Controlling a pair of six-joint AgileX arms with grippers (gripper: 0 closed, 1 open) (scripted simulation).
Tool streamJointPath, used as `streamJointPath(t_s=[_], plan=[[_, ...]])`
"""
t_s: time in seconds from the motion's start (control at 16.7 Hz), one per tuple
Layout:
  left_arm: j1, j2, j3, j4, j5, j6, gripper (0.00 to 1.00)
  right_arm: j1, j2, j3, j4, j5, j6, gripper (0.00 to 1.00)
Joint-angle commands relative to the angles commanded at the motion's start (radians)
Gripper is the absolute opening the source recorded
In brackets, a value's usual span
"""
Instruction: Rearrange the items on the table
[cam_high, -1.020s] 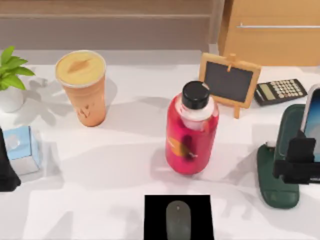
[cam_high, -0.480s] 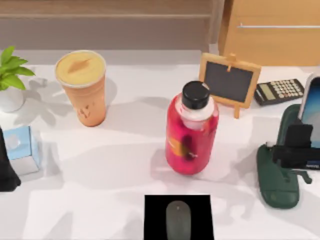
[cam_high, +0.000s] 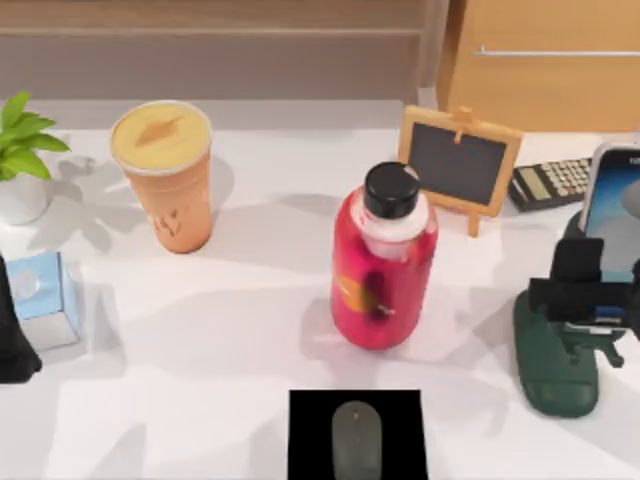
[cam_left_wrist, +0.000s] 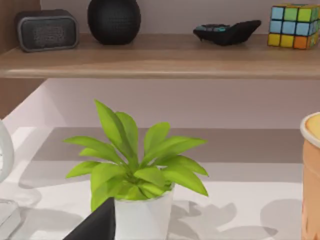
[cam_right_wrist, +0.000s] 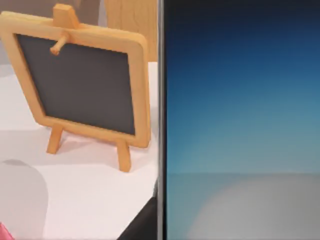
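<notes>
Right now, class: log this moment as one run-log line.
right gripper: shut on smartphone, above green stand | left gripper: parked beside light-blue box | mouse: untouched

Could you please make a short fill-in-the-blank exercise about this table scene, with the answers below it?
1. The right gripper holds the ____ above the green stand.
2. The mouse lies on a ____ mat.
3. The orange cup stands beside a potted ____ at the table's left.

Missing words: smartphone; black; plant
</notes>
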Motion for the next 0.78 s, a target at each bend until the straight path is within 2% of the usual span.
streamJointPath(t_s=[0.12, 0.78], plan=[[0.0, 0.0, 0.0, 0.0, 0.0, 0.0, 1.0, 0.0, 0.0, 0.0, 0.0, 0.0, 0.0, 0.0], [0.0, 0.0, 0.0, 0.0, 0.0, 0.0, 1.0, 0.0, 0.0, 0.0, 0.0, 0.0, 0.0, 0.83]])
